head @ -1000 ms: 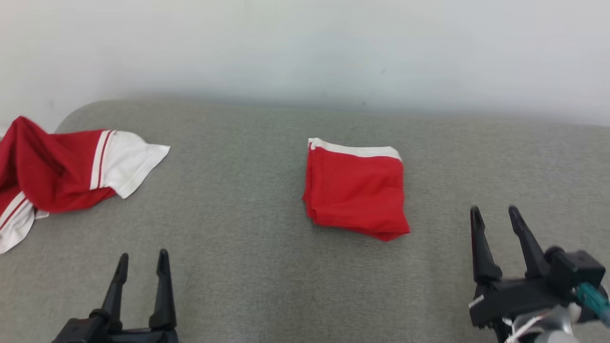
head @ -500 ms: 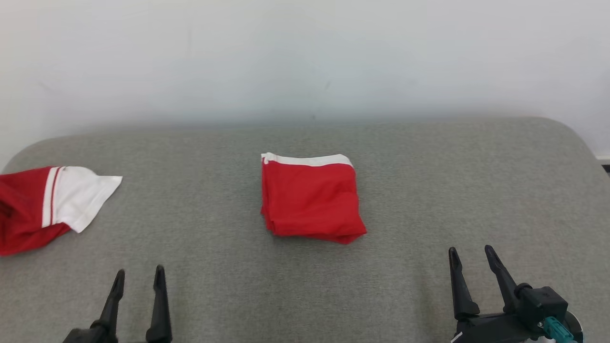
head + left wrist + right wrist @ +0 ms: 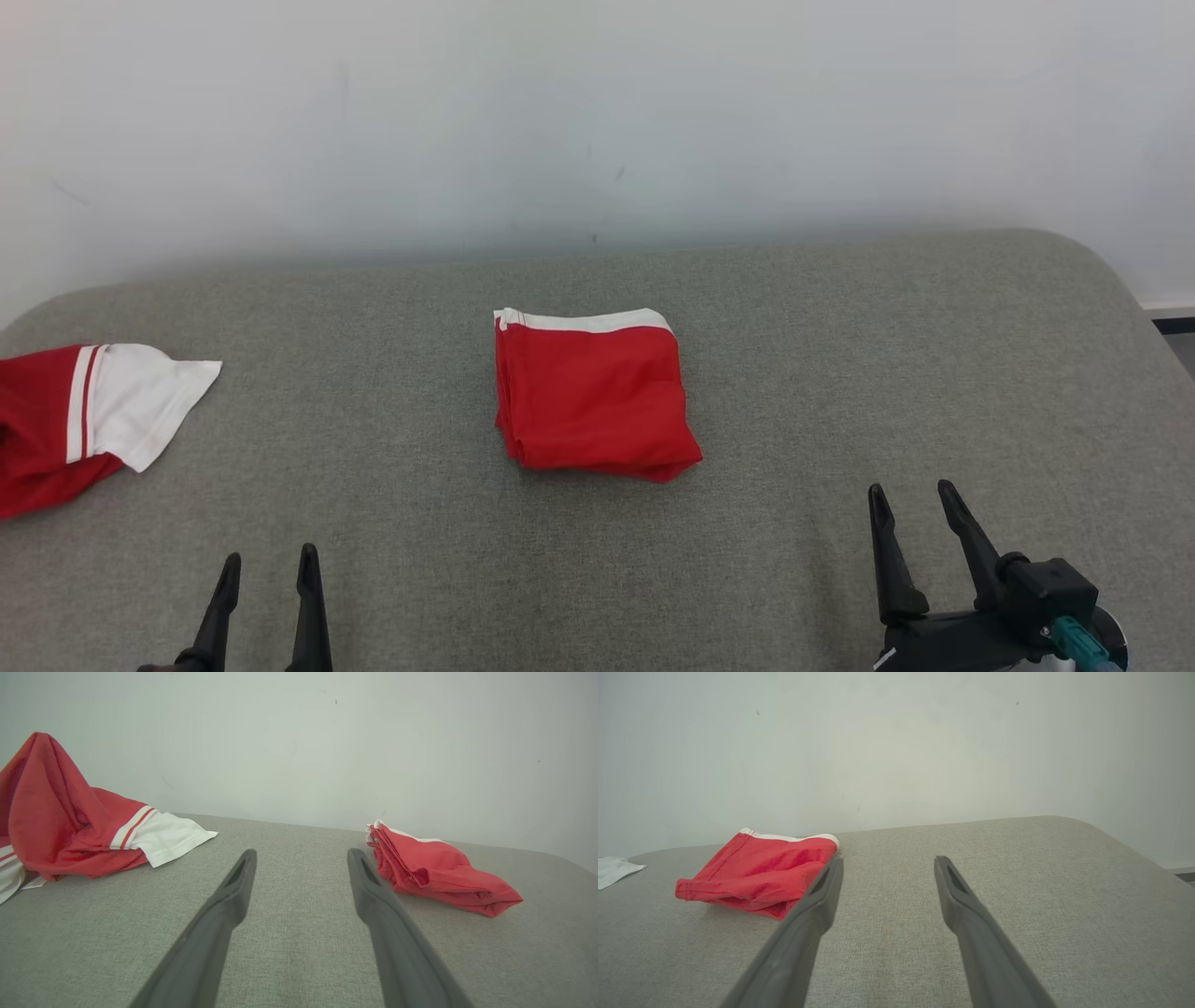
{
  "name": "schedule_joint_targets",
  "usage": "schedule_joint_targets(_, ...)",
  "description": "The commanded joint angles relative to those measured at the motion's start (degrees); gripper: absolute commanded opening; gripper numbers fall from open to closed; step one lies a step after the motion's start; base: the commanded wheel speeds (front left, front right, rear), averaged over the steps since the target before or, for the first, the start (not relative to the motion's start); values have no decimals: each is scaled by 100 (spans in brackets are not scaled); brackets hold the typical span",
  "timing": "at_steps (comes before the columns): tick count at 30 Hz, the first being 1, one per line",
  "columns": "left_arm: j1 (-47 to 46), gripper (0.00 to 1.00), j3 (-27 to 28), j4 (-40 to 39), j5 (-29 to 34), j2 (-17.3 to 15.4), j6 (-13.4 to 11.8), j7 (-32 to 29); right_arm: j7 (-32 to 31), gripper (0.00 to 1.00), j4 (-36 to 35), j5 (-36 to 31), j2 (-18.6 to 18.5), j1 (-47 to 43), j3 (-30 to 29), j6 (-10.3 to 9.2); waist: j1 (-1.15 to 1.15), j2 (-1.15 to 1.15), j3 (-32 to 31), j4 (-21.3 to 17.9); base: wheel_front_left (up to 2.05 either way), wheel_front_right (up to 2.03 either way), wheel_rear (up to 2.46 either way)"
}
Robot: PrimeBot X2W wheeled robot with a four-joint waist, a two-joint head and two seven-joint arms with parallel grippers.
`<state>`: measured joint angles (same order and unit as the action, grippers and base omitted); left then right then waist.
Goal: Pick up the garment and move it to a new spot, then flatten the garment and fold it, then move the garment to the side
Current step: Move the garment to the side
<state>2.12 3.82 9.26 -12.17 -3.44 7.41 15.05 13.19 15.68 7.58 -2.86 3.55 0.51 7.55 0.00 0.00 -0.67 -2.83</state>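
Lying folded at the middle of the grey pad (image 3: 840,373), the red garment (image 3: 593,397) seems ready for moving aside, which calls for the left gripper (image 3: 270,555) or right gripper (image 3: 910,487), both spread wide and empty, to pinch the whole stack.

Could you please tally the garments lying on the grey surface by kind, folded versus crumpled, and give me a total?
Folded red garment: 1
Crumpled red-and-white garment: 1
Total: 2
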Motion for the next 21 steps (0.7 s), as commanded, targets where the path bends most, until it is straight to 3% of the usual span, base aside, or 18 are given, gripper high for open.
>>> schedule_joint_targets(1, 54, 100, -8, 20, 51, 6, 7, 18, 37, 100, 2, 49, -4, 3, 2, -10, 0, 0, -7, 14, 0, 0, 0)
schedule_joint_targets(16, 56, 100, -104, 99, -34, 14, 7, 18, -161, 100, 36, 183, -3, 57, 21, -10, 0, 0, -19, 186, 0, 0, 0)
schedule_joint_targets(21, 44, 100, -228, 49, -24, 20, 7, 18, -1573, 100, 250, 950, -8, 475, -110, -10, 0, 0, 40, 356, 0, 0, 0)
